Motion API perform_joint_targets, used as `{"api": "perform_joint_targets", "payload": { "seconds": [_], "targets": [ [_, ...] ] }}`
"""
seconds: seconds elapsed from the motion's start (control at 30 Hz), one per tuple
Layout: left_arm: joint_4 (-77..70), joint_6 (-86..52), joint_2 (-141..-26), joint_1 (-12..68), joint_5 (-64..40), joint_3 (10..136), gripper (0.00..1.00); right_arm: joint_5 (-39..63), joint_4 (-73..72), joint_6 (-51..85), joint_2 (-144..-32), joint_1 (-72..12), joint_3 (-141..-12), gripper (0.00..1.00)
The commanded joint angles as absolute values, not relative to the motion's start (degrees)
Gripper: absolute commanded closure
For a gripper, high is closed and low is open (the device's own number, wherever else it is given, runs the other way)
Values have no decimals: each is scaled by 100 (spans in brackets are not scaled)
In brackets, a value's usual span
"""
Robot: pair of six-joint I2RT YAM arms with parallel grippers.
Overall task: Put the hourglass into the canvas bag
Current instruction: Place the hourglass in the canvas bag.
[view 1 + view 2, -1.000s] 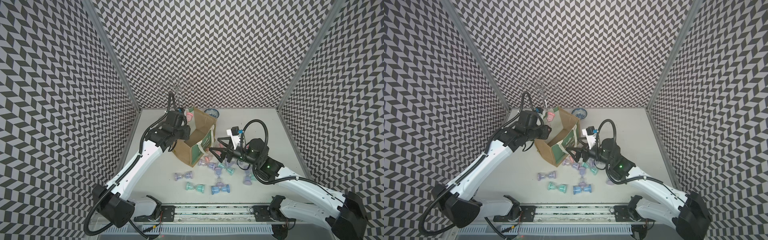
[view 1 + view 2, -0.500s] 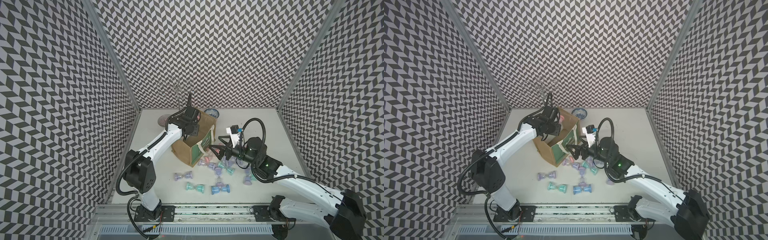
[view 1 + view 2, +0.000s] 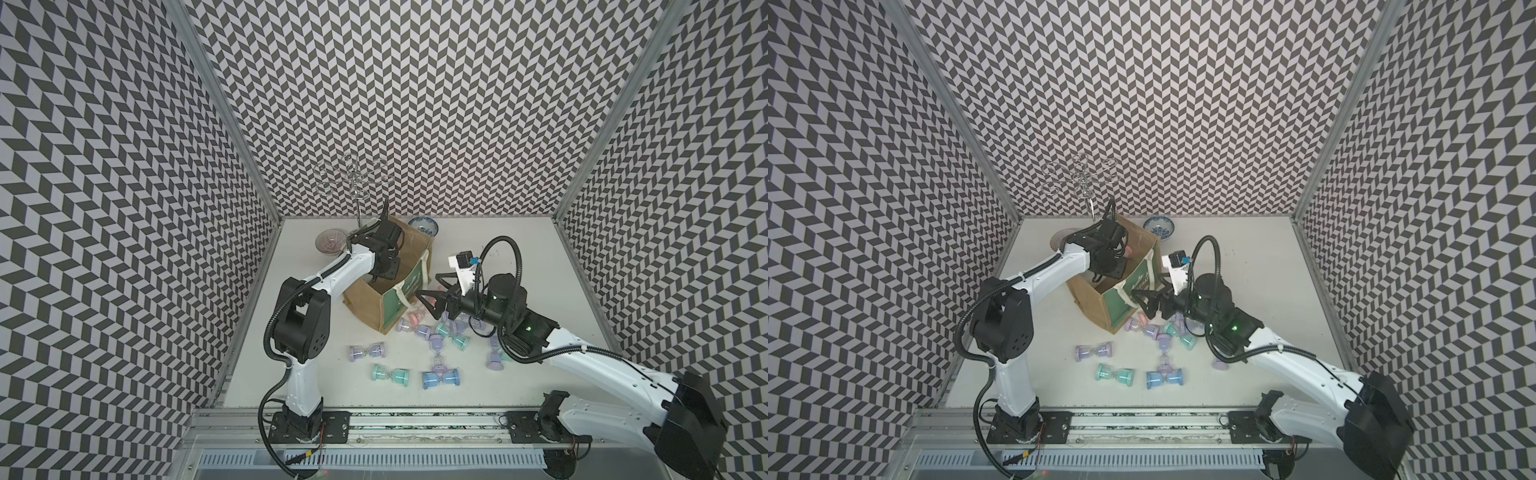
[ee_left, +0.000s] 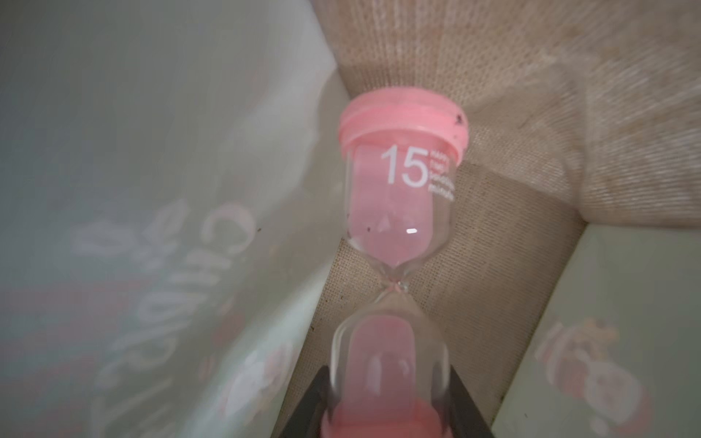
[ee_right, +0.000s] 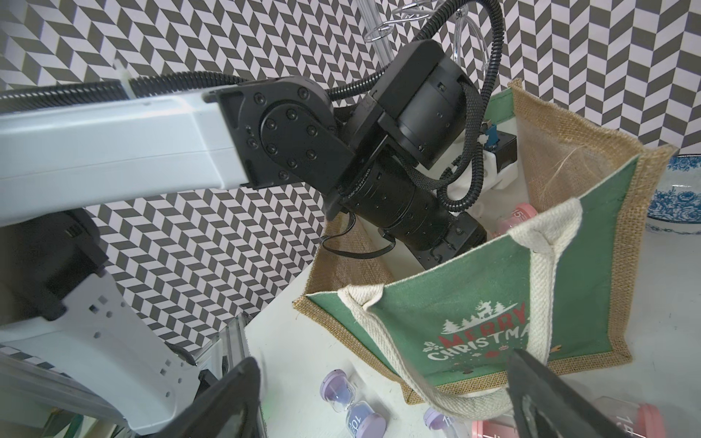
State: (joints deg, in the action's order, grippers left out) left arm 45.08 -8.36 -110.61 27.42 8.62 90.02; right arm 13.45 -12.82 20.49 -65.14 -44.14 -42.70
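The canvas bag (image 3: 363, 305) stands open at the back left of the table, a tan burlap tote with a green "Merry Christmas" panel (image 5: 474, 303). My left gripper (image 4: 389, 405) is down inside it, shut on the lower bulb of a pink hourglass (image 4: 398, 212) marked 15. The hourglass's pink cap (image 3: 1128, 251) shows inside the bag's mouth in a top view. My right gripper (image 3: 432, 297) hovers open just outside the bag's green front. In the right wrist view the bag's rope handle (image 5: 417, 386) hangs between its spread fingers (image 5: 227, 398), untouched.
Several loose hourglasses lie in front of the bag: purple (image 3: 368, 352), teal (image 3: 390, 375), blue (image 3: 440, 379), and a cluster under my right wrist. Two small bowls (image 3: 330, 241) (image 3: 424, 226) and a wire rack (image 3: 353, 183) stand behind the bag.
My left arm has swung over the bag and lowered the pink hourglass into it. The right gripper has stayed almost still, open by the bag's front.
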Motion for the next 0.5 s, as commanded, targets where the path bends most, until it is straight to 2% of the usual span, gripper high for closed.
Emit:
{"api": "perform_joint_targets", "payload": {
  "seconds": [0.0,0.47],
  "targets": [
    [4359,-803,-11220,2699,825,9081,79,1286,-1483,1991,-6521,-4438,-4328,1],
    [4170,-894,-11062,2702,828,8776,55,1184,-1370,1956,-6417,-4438,-4357,1]
  ]
}}
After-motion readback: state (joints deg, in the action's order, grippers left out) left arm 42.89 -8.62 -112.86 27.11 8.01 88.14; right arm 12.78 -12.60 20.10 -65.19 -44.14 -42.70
